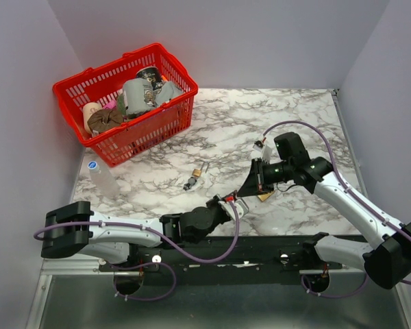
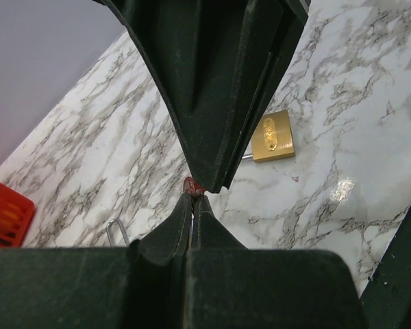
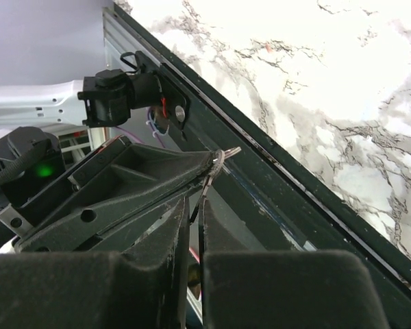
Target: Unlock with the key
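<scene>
At the lower centre of the top view, the left gripper [image 1: 227, 201] is seen pressed shut. In the right wrist view the key [image 3: 224, 156] appears to be pinched at its tip, silver blade poking out. The right gripper [image 1: 260, 186] is met tip to tip just to its right. Only a narrow slit is shown between its fingers, so its hold cannot be told. A handover is judged to be in hand. Next, the blade must be lined up with the brass padlock [image 2: 272, 136] lying under the right gripper. Higher up, a second padlock [image 1: 200, 173] is seen below the red basket [image 1: 147, 130].

Robot lab (walled marble table [image 1: 294, 116])
</scene>
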Robot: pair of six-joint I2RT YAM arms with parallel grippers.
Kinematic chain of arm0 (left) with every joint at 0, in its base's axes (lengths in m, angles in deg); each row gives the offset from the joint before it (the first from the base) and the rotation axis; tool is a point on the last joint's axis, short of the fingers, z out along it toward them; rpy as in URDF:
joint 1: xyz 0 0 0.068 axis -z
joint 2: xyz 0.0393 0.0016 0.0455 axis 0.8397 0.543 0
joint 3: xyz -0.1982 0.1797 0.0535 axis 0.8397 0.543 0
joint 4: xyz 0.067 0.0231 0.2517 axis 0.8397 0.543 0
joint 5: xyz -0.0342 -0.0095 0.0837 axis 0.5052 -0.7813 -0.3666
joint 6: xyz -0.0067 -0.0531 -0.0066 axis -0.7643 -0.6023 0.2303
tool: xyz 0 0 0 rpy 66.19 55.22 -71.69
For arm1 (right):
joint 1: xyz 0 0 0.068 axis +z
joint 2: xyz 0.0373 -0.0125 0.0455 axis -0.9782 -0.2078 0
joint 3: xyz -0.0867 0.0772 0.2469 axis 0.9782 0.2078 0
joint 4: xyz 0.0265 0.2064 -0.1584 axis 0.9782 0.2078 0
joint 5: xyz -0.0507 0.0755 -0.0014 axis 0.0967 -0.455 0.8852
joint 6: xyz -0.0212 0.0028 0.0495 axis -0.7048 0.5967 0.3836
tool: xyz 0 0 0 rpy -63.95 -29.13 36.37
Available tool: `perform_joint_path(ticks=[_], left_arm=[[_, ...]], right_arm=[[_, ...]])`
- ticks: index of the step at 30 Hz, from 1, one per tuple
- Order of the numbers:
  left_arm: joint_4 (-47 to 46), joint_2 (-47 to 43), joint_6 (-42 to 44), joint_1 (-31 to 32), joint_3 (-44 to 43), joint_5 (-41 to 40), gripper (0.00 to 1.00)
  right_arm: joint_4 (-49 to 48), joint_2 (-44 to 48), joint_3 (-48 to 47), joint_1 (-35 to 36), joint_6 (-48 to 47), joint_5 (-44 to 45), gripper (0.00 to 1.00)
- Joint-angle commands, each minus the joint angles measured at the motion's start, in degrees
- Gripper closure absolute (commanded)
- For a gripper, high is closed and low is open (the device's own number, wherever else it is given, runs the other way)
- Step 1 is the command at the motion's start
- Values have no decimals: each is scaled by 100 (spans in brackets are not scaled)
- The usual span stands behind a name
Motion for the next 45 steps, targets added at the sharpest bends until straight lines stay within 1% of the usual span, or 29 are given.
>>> perform_joint_path(ticks=[1,3,4,6,7,9,10,12,13,14,15,16,18,19,20,22,23,24,26,27,30,34,39,45], left_arm=[[-174,148,-880,-37,-226,3,100],[-165,236,-1170,-54,-244,-32,100],[-147,280,-1284,-63,-279,-93,100],[-139,394,-1626,-116,-314,-242,100],[-121,438,-1741,-142,-358,-269,100],[-103,500,-2126,-291,-358,-235,100],[-95,509,-2268,-344,-332,-208,100],[-95,448,-2567,-572,-280,-95,100],[-95,395,-2890,-660,-192,63,100],[-103,342,-3042,-748,-130,177,100],[-156,203,-3191,-845,-69,318,100],[-182,132,-3523,-1046,54,685,100],[-235,-27,-3841,-1266,151,1143,100],[-244,-210,-3982,-1441,247,1371,100],[-253,-299,-4271,-1539,274,1765,100],[-192,-545,-4527,-1697,336,2189,100],[-174,-624,-4833,-1872,353,2713,100],[-235,-747,-4984,-1943,388,2945,100],[-375,-844,-5318,-2145,494,3411,100],[-472,-880,-5589,-2207,512,3839,100],[-656,-924,-5890,-2295,556,4369,100],[-1069,-941,-6329,-2331,731,4686,100],[-1281,-950,-6488,-2357,793,4845,100],[-1351,-1082,-6620,-2463,881,4854,100]], right_arm=[[-451,188,34,-9,206,-111,78],[-601,197,104,-18,303,-111,70],[-645,206,131,-18,338,-94,63],[-768,241,210,-27,417,-59,59],[-795,267,236,-36,444,-33,55],[-865,372,271,-62,488,108,51],[-856,425,272,-106,496,169,47],[-856,600,298,-176,479,423,42],[-856,671,315,-263,462,512,39],[-909,724,350,-308,418,600,35],[-979,898,394,-334,391,705,34],[-1084,978,525,-369,365,758,32],[-1575,1180,745,-370,172,742,32],[-1751,1373,972,-361,76,724,34],[-2075,1470,1079,-370,-125,715,36],[-2471,1672,1325,-370,-329,461,41],[-2952,1856,1570,-370,-373,338,42],[-3235,1936,1712,-370,-382,-29,42],[-3963,2033,1914,-361,-269,-339,43],[-4150,2034,2081,-361,-233,-523,44],[-4626,2043,2222,-361,-128,-752,48],[-4873,2078,2258,-361,-154,-867,52],[-4864,1973,2249,-361,-233,-1060,59],[-4443,2034,2249,-361,-435,-1315,62]])
